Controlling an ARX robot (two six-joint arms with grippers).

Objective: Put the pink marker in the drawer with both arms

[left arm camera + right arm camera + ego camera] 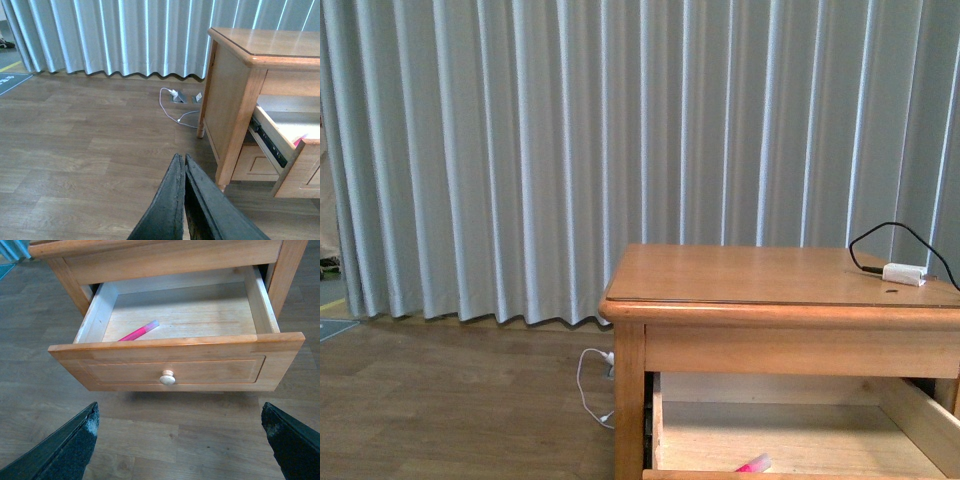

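The upper drawer (180,371) of the wooden nightstand stands pulled out, its round pale knob (167,378) facing me. The pink marker (138,331) lies on the drawer floor near the front wall, white end pointing inward. It also shows in the front view (753,464) and as a sliver in the left wrist view (300,140). My right gripper (180,415) is open and empty, in front of and below the knob. My left gripper (181,160) is shut and empty, over the floor off the nightstand's side, near the open drawer (280,150).
A white adapter block (904,273) with a black cable lies on the nightstand top (740,275). A white cable (172,107) and floor socket lie by the nightstand's leg. Grey curtains (520,150) hang behind. The lower drawer (257,162) is closed.
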